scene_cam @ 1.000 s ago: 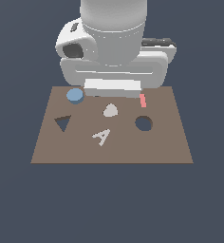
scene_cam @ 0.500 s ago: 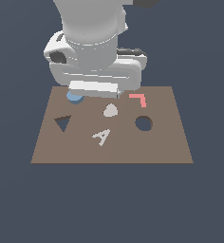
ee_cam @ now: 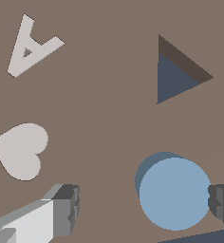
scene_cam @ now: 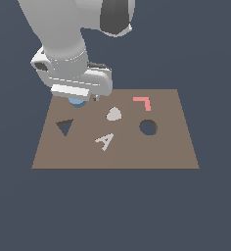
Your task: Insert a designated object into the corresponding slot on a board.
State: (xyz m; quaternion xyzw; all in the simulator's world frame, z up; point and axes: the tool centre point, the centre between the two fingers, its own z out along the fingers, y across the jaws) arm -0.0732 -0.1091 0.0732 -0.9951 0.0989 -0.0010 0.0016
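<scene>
The light-blue disc (ee_cam: 174, 193) lies flat on the brown board (scene_cam: 171, 147), near its far corner on the exterior view's left. In the exterior view only the disc's (scene_cam: 77, 102) front edge peeks out from under the hand. My gripper (ee_cam: 144, 204) hangs low over it, open, with one finger on each side. One fingertip (ee_cam: 222, 201) is right at the disc's rim; the other (ee_cam: 66, 209) stands well away from it. The round slot (scene_cam: 148, 127) lies open toward the exterior view's right and is out of the wrist view.
On the board are a triangular hole (scene_cam: 64, 127), a white letter A (scene_cam: 104, 141), a white rounded piece (scene_cam: 114, 114) and a pink L-shaped piece (scene_cam: 143, 102). The wrist view shows the triangular hole (ee_cam: 178, 76), the A (ee_cam: 31, 47) and the white piece (ee_cam: 21, 149).
The arm has swung toward the exterior view's left and come down over the disc. The pink L-shaped piece, earlier partly hidden, now shows in full.
</scene>
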